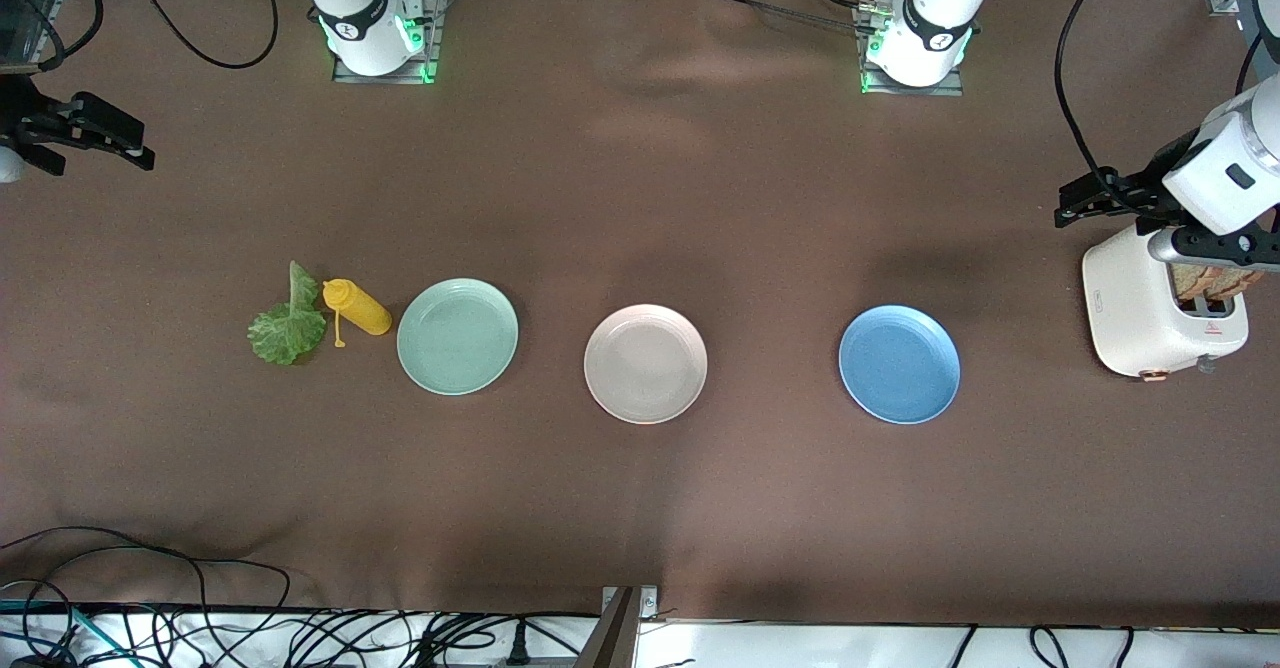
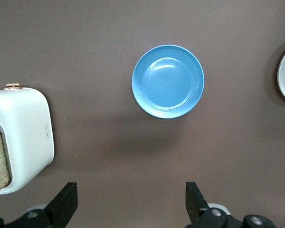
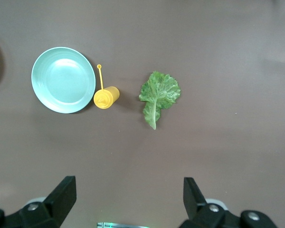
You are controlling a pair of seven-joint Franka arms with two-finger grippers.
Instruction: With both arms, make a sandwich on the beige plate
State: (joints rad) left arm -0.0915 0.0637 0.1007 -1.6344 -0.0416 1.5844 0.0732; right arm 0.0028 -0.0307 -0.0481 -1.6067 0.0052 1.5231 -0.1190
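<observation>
My left hand [image 2: 130, 204] hangs fingers apart above the counter beside the white toaster [image 1: 1150, 313] holding brown bread [image 1: 1212, 281]; my right hand [image 3: 128, 202], also spread, hovers near the crinkled green lettuce leaf [image 1: 285, 323]. The round beige plate [image 1: 645, 363] sits bare between 2 others, so I risk choosing wrongly or snagging bread in the slot.

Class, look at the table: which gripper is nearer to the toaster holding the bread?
The left gripper. It hangs open high up beside the toaster, at the left arm's end of the table. The right gripper is open at the right arm's end, away from it.
</observation>
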